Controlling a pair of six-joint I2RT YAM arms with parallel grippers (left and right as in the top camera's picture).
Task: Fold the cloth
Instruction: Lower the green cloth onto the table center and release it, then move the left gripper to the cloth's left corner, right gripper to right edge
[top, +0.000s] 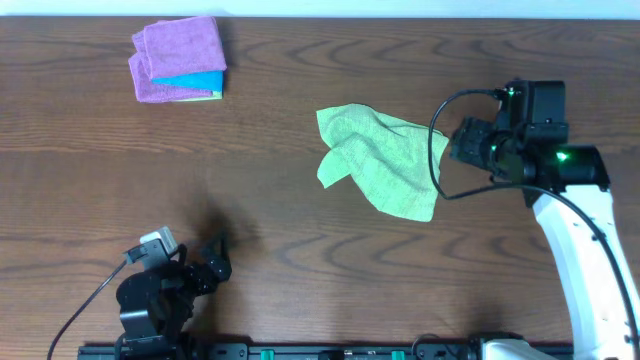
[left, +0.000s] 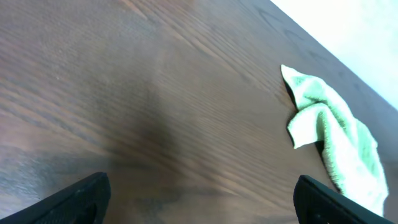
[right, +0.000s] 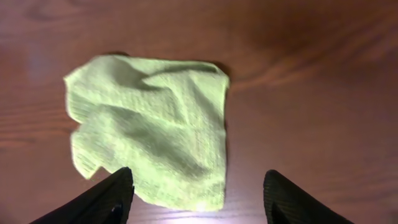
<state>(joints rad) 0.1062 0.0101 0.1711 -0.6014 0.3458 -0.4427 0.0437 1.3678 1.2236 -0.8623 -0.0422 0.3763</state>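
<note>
Light green terry cloth (top: 385, 160): lies rumpled and unfolded on the dark brown wooden tabletop (top: 300, 250), right of centre in the overhead frame. One flap is doubled over at its lower left, and a corner points toward the lower right.
Cloth in the wrist views: in the right wrist frame the cloth (right: 155, 124) fills the middle and left, a rough square with creases across it. In the left wrist frame the cloth (left: 336, 143) sits at the far right edge, bunched, with a loose corner hanging toward the middle.
Right tool (top: 453, 143): at the right of the overhead frame, just beside the cloth's right edge. Its fingers are spread wide and hold nothing. In its own view the right tool (right: 198, 177) shows two dark fingers at the bottom, with the cloth's lower edge between them. Whether they touch the fabric cannot be told.
Left tool (top: 218, 257): at the lower left of the overhead frame, well apart from the cloth, spread wide and empty. In its own view the left tool (left: 202, 190) shows only two dark fingertips in the bottom corners, with bare wood between them.
Stack of folded cloths (top: 180, 60): at the upper left of the overhead frame, a purple cloth over a blue one, well apart from the green cloth.
</note>
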